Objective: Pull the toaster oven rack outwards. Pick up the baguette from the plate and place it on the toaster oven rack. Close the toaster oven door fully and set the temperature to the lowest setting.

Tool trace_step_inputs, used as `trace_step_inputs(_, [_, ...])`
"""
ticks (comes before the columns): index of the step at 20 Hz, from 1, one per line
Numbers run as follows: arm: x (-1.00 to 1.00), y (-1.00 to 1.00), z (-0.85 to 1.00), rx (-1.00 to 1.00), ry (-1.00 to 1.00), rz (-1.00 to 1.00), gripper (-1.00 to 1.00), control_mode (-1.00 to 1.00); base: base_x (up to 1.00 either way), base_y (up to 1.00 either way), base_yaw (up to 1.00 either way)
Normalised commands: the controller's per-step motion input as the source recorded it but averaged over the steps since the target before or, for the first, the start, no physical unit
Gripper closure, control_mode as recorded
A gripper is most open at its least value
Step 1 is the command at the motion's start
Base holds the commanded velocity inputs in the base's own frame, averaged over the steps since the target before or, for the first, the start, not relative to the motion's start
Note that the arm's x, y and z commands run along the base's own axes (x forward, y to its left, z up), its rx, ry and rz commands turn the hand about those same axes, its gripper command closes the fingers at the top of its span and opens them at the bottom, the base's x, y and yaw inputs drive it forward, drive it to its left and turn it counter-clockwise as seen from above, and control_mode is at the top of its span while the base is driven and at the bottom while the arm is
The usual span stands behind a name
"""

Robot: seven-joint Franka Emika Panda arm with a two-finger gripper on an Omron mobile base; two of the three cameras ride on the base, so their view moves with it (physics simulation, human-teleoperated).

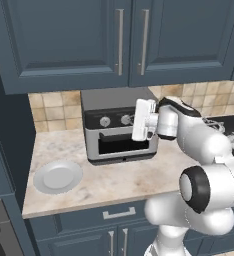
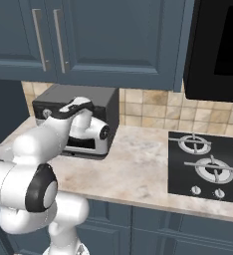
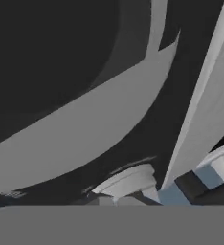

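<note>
The toaster oven (image 1: 120, 125) sits at the back of the counter (image 1: 114, 180) under the wall cupboards, its door (image 1: 123, 143) up against the front and whatever is inside hidden behind the dark glass, while the round plate (image 1: 58, 177) lies bare near the counter's front left corner. The white arm reaches forward at counter height, its hand turned toward the oven's right front by the knobs. The pincer (image 1: 139, 120) is closed with its tips right at the control strip; I cannot tell what they touch.
</note>
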Motion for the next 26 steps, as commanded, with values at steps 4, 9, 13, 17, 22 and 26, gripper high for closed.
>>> trace_step_inputs(4, [0.73, 0.31, -0.36, -0.33, 0.0, 0.0, 1.0, -1.0, 0.0, 0.0, 0.0])
trace_step_inputs(9, [0.68, 0.35, -0.36, -0.34, 0.0, 0.01, 1.0, -1.0, 0.0, 0.0, 0.0])
trace_step_inputs(13, [0.69, 0.46, -0.38, -0.39, 0.0, 0.04, 1.0, -1.0, 0.0, 0.0, 0.0])
trace_step_inputs(17, [0.72, 0.44, -0.39, -0.47, 0.09, 0.12, 1.0, -1.0, 0.0, 0.0, 0.0])
trace_step_inputs(22, [0.54, 0.19, -0.37, -0.58, 0.21, 0.21, 1.0, -1.0, 0.0, 0.0, 0.0])
trace_step_inputs(26, [0.37, 0.07, -0.39, -0.72, 0.31, 0.27, 1.0, -1.0, 0.0, 0.0, 0.0])
